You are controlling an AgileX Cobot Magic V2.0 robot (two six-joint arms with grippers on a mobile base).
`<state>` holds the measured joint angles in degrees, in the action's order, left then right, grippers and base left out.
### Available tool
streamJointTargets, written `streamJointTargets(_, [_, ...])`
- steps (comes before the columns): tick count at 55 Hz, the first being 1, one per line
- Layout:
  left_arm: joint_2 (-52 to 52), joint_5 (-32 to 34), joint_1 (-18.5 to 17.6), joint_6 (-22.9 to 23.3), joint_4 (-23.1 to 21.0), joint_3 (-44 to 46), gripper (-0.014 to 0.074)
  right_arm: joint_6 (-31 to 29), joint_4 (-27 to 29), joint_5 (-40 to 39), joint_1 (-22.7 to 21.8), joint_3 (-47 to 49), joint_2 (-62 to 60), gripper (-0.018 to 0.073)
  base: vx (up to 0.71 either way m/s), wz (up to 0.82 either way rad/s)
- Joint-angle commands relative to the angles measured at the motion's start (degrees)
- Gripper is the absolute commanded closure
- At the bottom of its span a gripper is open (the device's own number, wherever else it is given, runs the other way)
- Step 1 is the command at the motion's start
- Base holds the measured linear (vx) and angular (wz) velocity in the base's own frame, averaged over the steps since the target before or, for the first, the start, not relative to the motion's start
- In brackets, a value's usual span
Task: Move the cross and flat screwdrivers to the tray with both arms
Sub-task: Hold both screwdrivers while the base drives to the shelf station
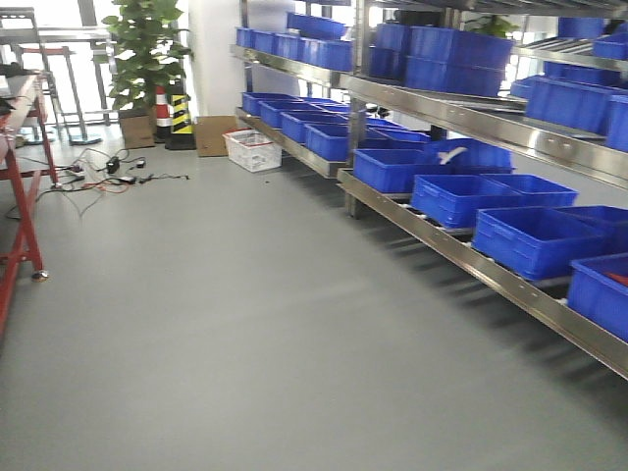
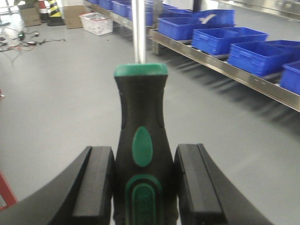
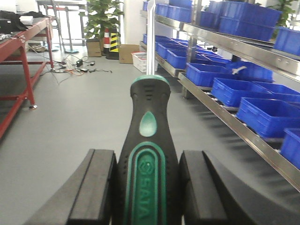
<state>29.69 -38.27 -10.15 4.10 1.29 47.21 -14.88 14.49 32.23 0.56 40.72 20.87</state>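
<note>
My left gripper [image 2: 144, 180] is shut on a screwdriver [image 2: 139, 140] with a black handle and green accents; its metal shaft points up and away, out of the top of the left wrist view. My right gripper [image 3: 147, 185] is shut on the other screwdriver [image 3: 149, 131], also black and green, with its shaft pointing away. Both are held above the grey floor. I cannot tell which screwdriver is cross and which is flat. The grey metal tray is out of view. Neither arm shows in the front view.
Steel shelving [image 1: 461, 245] with several blue bins [image 1: 535, 240] runs along the right. A red-framed table [image 1: 20, 196] stands at the left, with cables [image 1: 108, 177] on the floor behind it. A potted plant [image 1: 147, 59], a white basket [image 1: 253, 150] and a striped cone stand far back.
</note>
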Motion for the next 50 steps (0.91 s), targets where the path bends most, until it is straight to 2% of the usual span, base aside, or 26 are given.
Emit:
streamJointTargets(1, [-0.1,5.3,-0.2,0.2,-0.1,1.6,0.0594,0.1,0.5,-5.6,-0.1,1.6,0.5,0.0567,0.51,0.28])
streamJointTargets(32, [-0.1,5.4,-0.2,0.2,-0.1,1.6,0.0594,0.1,0.5,-5.5,-0.1,1.6,0.5,0.0567,0.54,0.18])
streamJointTargets(50, [-0.1,5.4,-0.2,0.2,-0.1,1.6,0.0594,0.1,0.5,-5.5,-0.1,1.6,0.5,0.0567,0.58,-0.04])
